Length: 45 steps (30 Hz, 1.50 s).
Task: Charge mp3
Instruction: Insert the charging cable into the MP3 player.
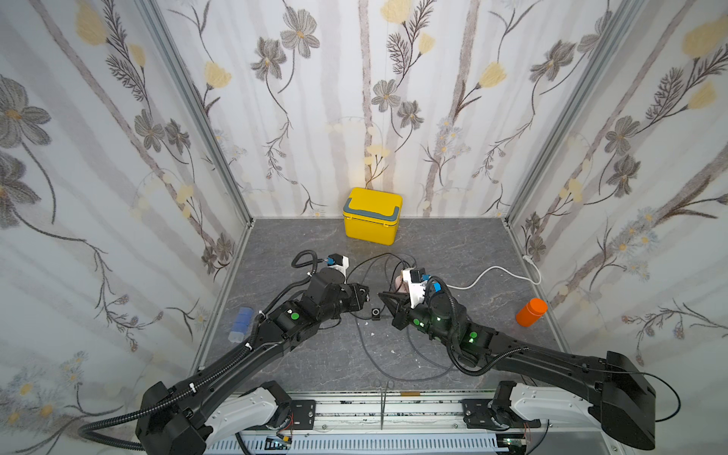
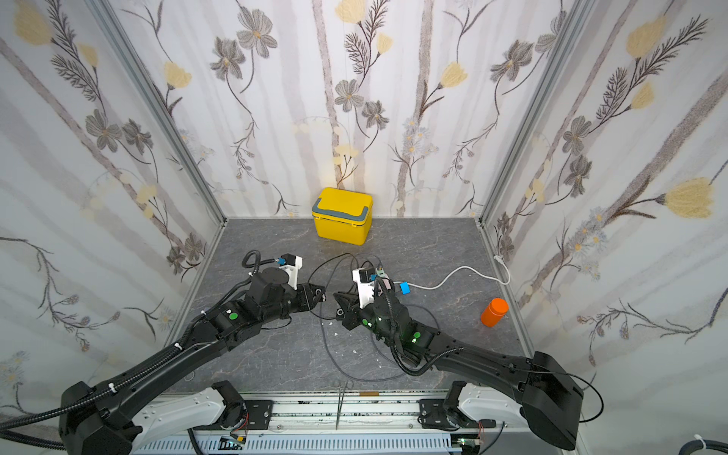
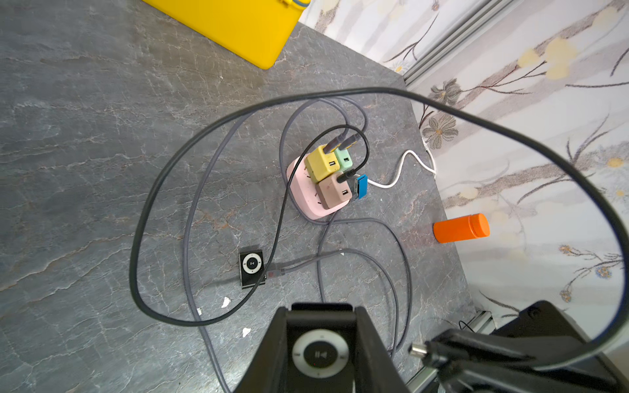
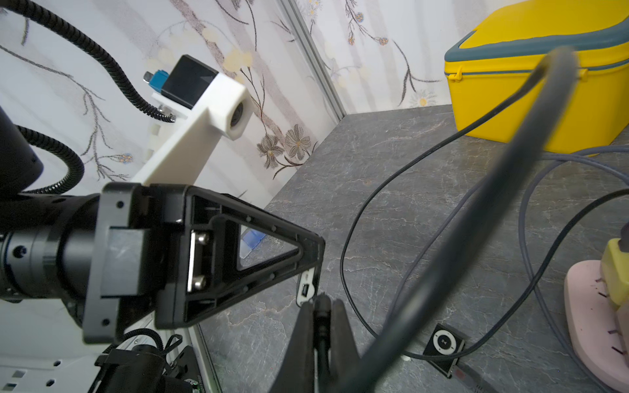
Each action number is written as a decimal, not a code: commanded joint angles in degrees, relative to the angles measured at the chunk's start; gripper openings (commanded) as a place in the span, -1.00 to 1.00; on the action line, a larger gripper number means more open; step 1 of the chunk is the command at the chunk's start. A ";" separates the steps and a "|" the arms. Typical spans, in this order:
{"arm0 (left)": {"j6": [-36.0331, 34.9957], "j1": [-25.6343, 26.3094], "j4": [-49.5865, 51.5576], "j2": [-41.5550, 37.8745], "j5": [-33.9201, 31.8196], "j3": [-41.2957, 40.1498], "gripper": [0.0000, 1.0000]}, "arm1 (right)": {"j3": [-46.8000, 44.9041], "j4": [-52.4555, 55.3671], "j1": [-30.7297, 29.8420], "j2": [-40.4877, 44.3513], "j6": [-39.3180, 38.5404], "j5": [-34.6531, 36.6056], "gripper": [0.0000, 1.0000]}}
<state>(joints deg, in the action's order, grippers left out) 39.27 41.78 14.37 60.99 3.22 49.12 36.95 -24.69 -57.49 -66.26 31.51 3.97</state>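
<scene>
Grey marbled tabletop (image 3: 85,136), floral-papered booth: charging connection pending.
Nearest, left gripper (image 3: 320,314) part-closed on small silver-and-black click-wheel mp3 player (image 3: 320,354), held off the surface; right gripper (image 4: 321,311) clamped tight on metal-tipped plug (image 3: 418,349) of thick black cable (image 3: 510,136), just short of port (image 4: 305,291). Likely faults: misaligned tip skidding off casing, stiff cable twisting plug, player slipping under push. Beyond: second black player (image 3: 252,268) on tabletop, pink power strip (image 3: 301,194), orange bottle (image 3: 461,228), yellow lidded box (image 3: 231,27).
</scene>
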 commanded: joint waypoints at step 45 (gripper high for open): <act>0.72 1.99 -2.68 0.66 -0.77 0.29 -0.69 | -1.24 -5.69 0.63 -2.29 6.03 -4.69 -1.00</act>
<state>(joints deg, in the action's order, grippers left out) 40.07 43.77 13.02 61.39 2.83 48.90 35.75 -27.27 -56.93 -68.36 36.95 0.32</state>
